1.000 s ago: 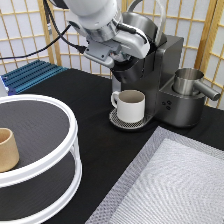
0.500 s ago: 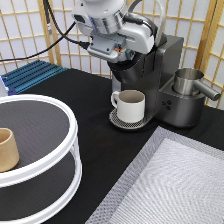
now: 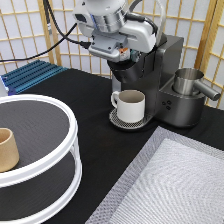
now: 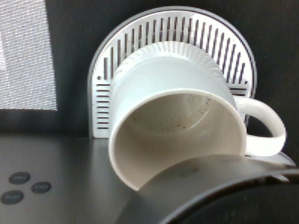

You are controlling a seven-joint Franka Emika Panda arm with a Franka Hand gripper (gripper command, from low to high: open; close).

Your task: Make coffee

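Observation:
My gripper (image 3: 125, 54) hangs at the top front of the dark coffee machine (image 3: 170, 75), right above its brew head. A white handled mug (image 3: 131, 105) stands empty under the spout on the round slotted drip tray (image 3: 116, 121). The wrist view looks down into the mug (image 4: 180, 130), with the drip tray (image 4: 221, 45) behind it and the machine's buttons (image 4: 18, 187) beside it. The coffee is hidden from both views.
A white two-tier round shelf (image 3: 62, 165) fills the exterior view's bottom left, with a tan handleless cup (image 3: 7, 150) on its upper tier. A metal pitcher (image 3: 187, 80) sits on the machine's right side. A grey woven mat (image 3: 175, 185) lies bottom right, and a blue rack (image 3: 30, 75) at the left.
The hand has turned slightly over the machine's top, still tilted, and has barely shifted. The mug has stayed put.

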